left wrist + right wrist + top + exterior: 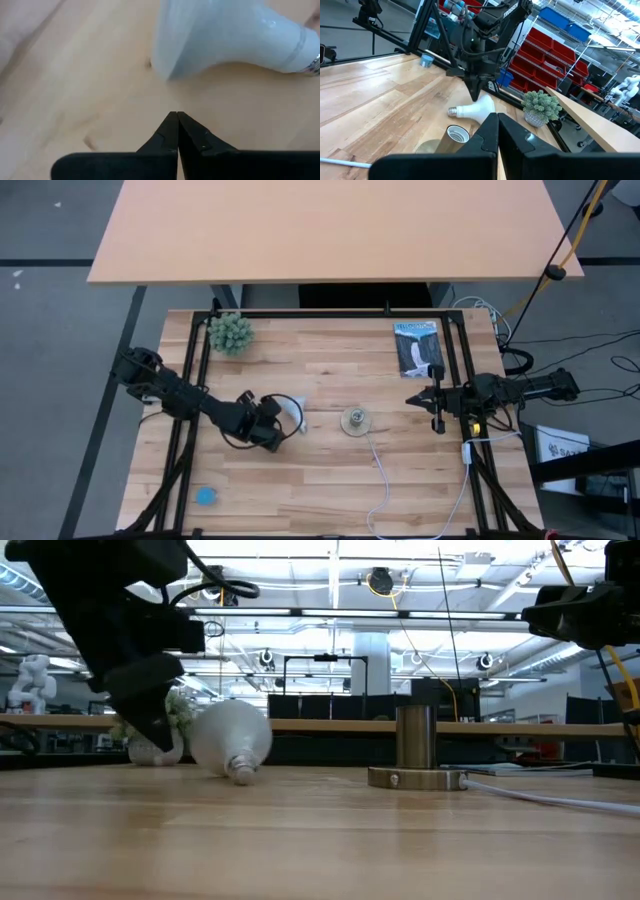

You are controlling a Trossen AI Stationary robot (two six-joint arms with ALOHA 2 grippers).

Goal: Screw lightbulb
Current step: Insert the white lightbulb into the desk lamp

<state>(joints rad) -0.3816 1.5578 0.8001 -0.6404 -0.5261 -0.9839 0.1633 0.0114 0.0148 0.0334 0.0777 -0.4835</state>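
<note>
The white lightbulb (292, 412) lies on its side on the wooden table, its dome (210, 35) on the wood and its silver screw base (243, 774) pointing toward the near edge. My left gripper (177, 117) is shut and points down right beside the dome (481, 106), with a small gap to it in the left wrist view. It also shows in the high view (278, 421). The metal socket (354, 420) stands upright mid-table, its open end up (458, 134). My right gripper (497, 117) is shut and empty, held above the table to the right of the socket (418, 399).
A white cord (385, 480) runs from the socket to the near edge. A small potted plant (230, 332) stands at the far left, a printed card (417, 348) at the far right, a blue disc (205, 496) at the near left.
</note>
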